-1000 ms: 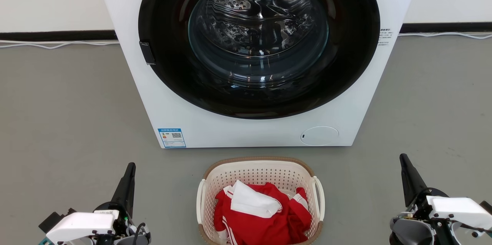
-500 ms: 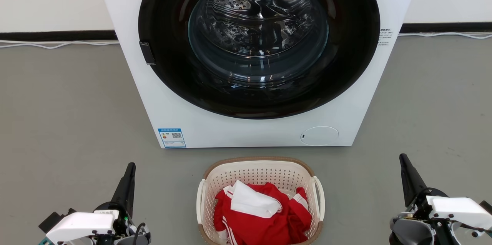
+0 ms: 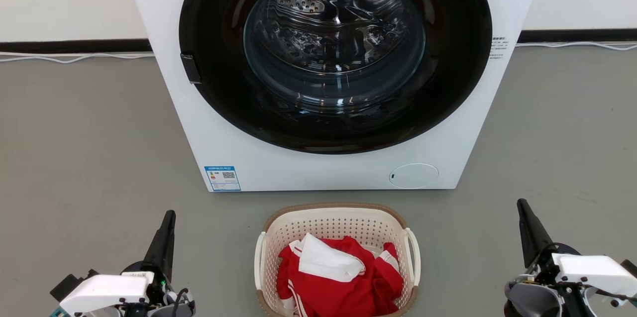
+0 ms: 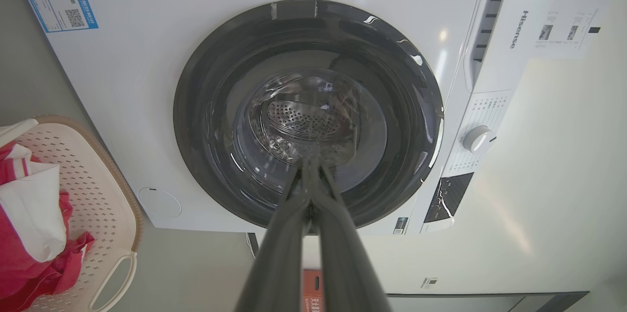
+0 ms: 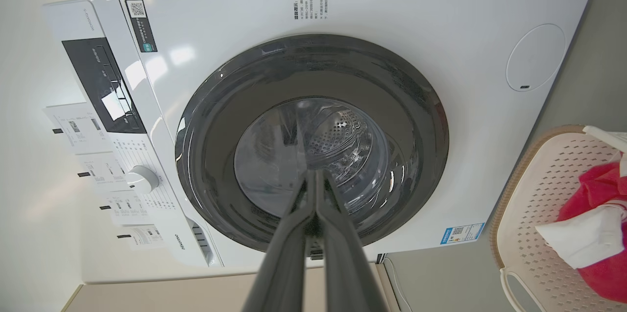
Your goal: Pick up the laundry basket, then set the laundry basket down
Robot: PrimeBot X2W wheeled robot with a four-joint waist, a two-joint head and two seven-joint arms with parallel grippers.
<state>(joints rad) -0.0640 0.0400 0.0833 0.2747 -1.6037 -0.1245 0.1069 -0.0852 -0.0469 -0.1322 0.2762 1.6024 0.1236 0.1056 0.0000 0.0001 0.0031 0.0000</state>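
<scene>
Right, both arms sit low with nothing in hand. The left gripper (image 3: 170, 216) has its two dark fingers pressed together tip to tip, and the right gripper (image 3: 521, 205) is the same, pinched closed on air. Between them, well apart from either, the laundry basket (image 3: 336, 207) stands upright on the grey floor (image 3: 89, 148), to the right of the left gripper and to the left of the right one. A crumpled red-and-white garment (image 3: 348, 282) lies inside it, and nothing touches the white loop handles (image 3: 415, 257). Just beyond the basket, ahead of both sets of fingertips, stands the white washing machine (image 3: 298, 170), its round glass door (image 3: 333, 43) facing the grippers with the steel drum showing through. Farther back, a white cable (image 3: 74, 58) runs along the foot of the wall.
</scene>
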